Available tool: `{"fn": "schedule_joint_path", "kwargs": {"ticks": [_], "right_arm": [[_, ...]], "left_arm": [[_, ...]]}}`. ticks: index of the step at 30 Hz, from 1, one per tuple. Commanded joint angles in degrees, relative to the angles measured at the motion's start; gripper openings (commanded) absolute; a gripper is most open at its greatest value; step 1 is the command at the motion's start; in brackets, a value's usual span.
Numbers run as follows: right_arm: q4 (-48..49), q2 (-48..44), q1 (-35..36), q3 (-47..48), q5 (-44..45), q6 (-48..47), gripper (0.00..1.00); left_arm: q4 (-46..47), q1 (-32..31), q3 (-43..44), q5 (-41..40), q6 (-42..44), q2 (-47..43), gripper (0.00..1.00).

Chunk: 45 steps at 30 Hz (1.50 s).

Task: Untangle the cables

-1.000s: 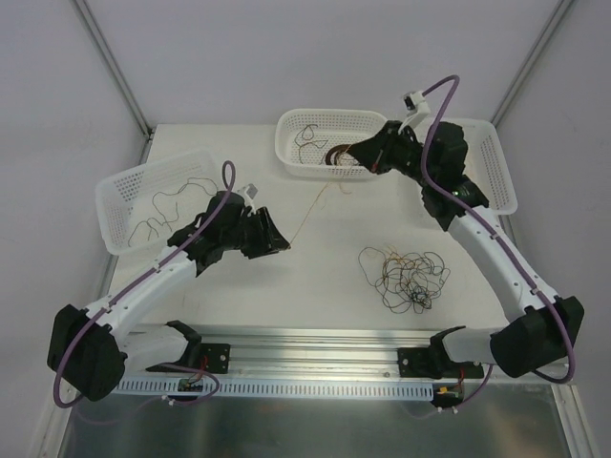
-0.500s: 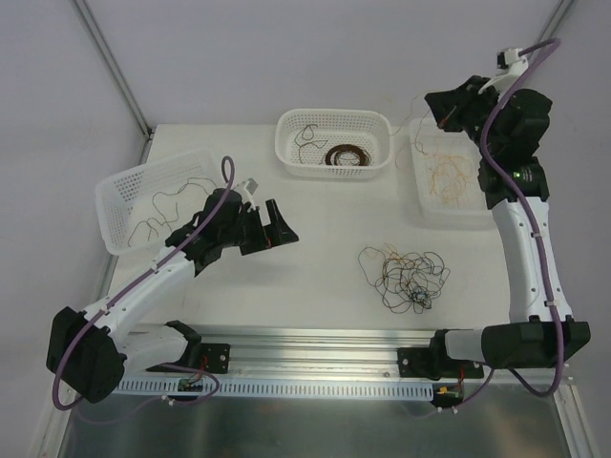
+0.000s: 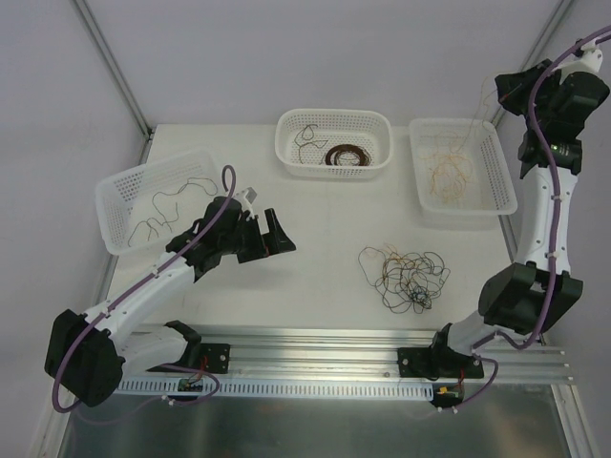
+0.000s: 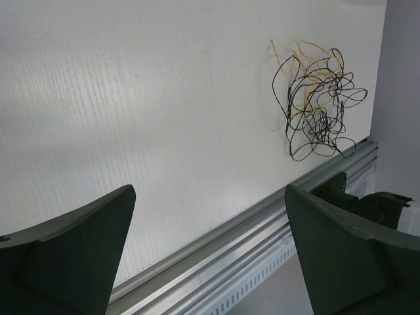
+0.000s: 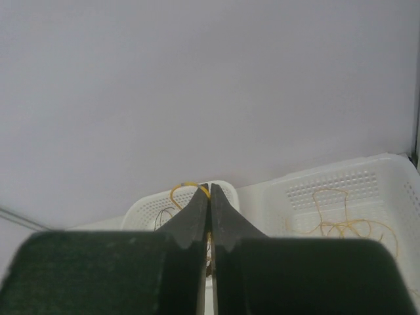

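A loose clump of black and yellow cables (image 3: 406, 277) lies on the table right of centre, and it shows at the upper right of the left wrist view (image 4: 318, 108). My left gripper (image 3: 272, 234) hovers well to the left of the clump, open, with nothing between its fingers (image 4: 209, 197). My right gripper (image 3: 498, 89) is raised high over the back right corner. It is shut on a thin yellow cable (image 5: 177, 190) that loops out at its tips (image 5: 210, 186).
Three white perforated baskets stand on the table. The left basket (image 3: 107, 205) holds dark strands, the middle basket (image 3: 334, 114) a dark and brown coil, and the right basket (image 3: 506, 181) yellow strands (image 3: 449, 172). An aluminium rail (image 3: 325, 343) runs along the near edge.
My left gripper opened and let go of the yellow strand stretched toward the middle basket. My right arm swung from that basket up and to the right, carrying the strand above the right basket.
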Motion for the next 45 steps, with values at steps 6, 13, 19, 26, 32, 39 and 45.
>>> {"fn": "schedule_joint_path", "kwargs": {"ticks": [6,13,19,26,32,39,45], "right_arm": [[6.39,10.71,-4.66,7.21,-2.18,3.96,0.02],[11.05,14.76,-5.01,-0.77,-2.97,6.42,0.1],[11.94,9.76,-5.1,-14.66,-2.54,5.03,0.22],[-3.78,-2.45,-5.1,-19.24,2.56,-2.44,0.67],[-24.27,-10.62,-3.18,-18.62,8.89,-4.38,0.8],[-32.98,-20.3,9.91,-32.67,11.7,-6.49,0.8],[-35.09,-26.36,18.53,-48.48,15.13,-6.4,0.8]], "left_arm": [[1.02,-0.3,0.43,-1.05,0.82,0.54,0.99],[1.02,-0.39,0.7,-1.13,1.44,1.77,0.99],[0.67,-0.3,1.14,-0.78,2.05,1.6,0.99],[0.41,-0.39,0.08,-0.08,2.49,-0.16,0.99],[0.49,-0.3,-1.23,1.41,2.41,-1.31,0.99],[0.41,-0.3,-3.52,2.12,1.53,-3.24,0.99],[0.49,-0.3,-5.71,2.12,-0.05,-5.0,0.99]]}}
